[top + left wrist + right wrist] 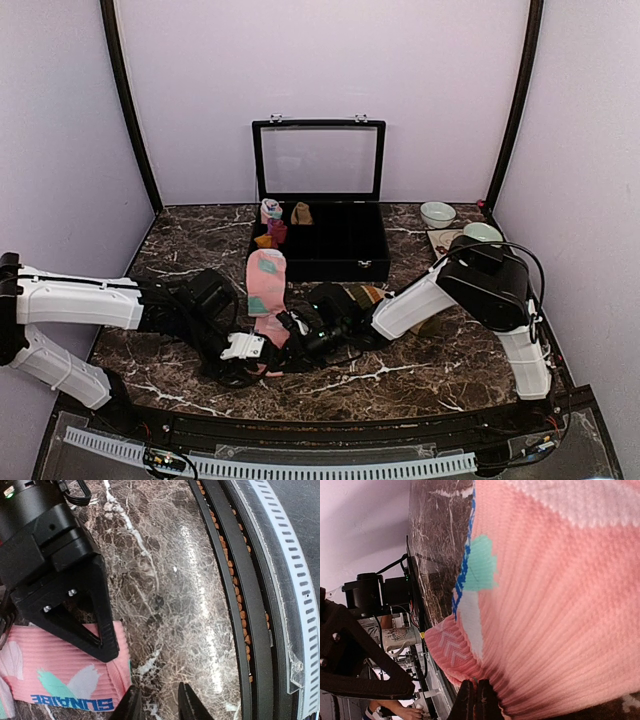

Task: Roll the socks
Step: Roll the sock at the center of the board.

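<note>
- Pink ribbed knit with mint and white motifs and a blue lettered band: the pink sock (pixel 266 285) lies flat and stretched out on the marble desk (pixel 430 370). It runs from 12 to 6 o'clock, at about 7 o'clock from the black box (pixel 330 264).
- The rolling looks barely begun. No turn of fabric shows along the sock's visible length, though its near end is partly hidden under the two claws in the top view.
- The striped sock (pixel 367 293) sits at 3 o'clock from the pink one, mostly hidden behind the right arm. Only a brown and olive patch shows, and nothing there looks rolled.
- The right claw (pixel 475 702) is clenched, with its tips together at the sock's ribbed edge. Whether any fabric is caught between them cannot be told.
- The left claw (pixel 156 706) is released and a little parted, with only bare marble between its fingers. In its own wrist view it sits just beside the banded cuff, at the cuff's 4 o'clock.
- Both socks appear left to do: the pink one from its near end, then the striped one.
- Small rolled bundles (pixel 271 212) sit in the box's compartments at its 9 o'clock side.
</note>
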You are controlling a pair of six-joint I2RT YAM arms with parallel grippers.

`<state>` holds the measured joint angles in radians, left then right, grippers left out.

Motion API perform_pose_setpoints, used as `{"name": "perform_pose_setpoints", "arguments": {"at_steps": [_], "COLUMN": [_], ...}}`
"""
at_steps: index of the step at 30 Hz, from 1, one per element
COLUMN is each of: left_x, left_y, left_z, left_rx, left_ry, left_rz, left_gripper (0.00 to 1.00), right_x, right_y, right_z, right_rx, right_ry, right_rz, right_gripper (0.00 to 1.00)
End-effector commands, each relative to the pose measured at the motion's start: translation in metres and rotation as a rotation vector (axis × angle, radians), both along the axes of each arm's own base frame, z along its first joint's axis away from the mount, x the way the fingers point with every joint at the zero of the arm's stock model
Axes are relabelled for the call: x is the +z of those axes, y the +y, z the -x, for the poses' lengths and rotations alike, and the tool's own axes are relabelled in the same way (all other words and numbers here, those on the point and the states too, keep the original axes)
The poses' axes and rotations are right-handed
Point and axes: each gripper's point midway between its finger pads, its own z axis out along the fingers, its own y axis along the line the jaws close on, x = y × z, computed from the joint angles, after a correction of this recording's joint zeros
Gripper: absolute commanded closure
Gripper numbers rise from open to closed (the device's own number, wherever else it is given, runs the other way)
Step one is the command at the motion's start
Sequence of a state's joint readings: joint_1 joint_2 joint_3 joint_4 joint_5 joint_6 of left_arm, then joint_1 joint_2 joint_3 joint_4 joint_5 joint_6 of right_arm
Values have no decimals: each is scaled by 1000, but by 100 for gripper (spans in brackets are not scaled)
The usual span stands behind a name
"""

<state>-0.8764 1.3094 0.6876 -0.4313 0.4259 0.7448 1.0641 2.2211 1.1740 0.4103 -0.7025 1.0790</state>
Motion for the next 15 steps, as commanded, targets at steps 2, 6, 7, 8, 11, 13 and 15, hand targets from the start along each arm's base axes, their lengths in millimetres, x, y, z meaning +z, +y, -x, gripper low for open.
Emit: {"name": "perform_pose_setpoints", "arguments": {"at_steps": [2, 6, 7, 8, 11, 13, 15], "left_x": [-18, -25, -28, -30, -33, -34, -36], "left_y": [4, 6, 6, 6, 6, 6, 7], "left_z": [-1, -1, -2, -5, -8, -9, -10], "left_rx": [-88, -121, -125, -127, -120, -114, -112], "left_ry": [-76, -96, -105, -120, -140, -145, -151], "left_rz": [-15, -25, -29, -28, -30, -29, -31], "left_gripper": [71, 70, 70, 70, 70, 70, 69], "right_x": [-91, -91, -91, -90, -90, -91, -91], "right_y": [-55, -55, -54, -54, -55, -55, -55], "right_z": [16, 17, 16, 16, 16, 16, 16], "right_rx": [-63, -64, -65, -65, -64, -63, -63], "right_ry": [118, 122, 121, 122, 122, 123, 126], "right_rz": [331, 330, 330, 329, 329, 329, 328], "right_gripper": [100, 100, 100, 100, 100, 100, 100]}}
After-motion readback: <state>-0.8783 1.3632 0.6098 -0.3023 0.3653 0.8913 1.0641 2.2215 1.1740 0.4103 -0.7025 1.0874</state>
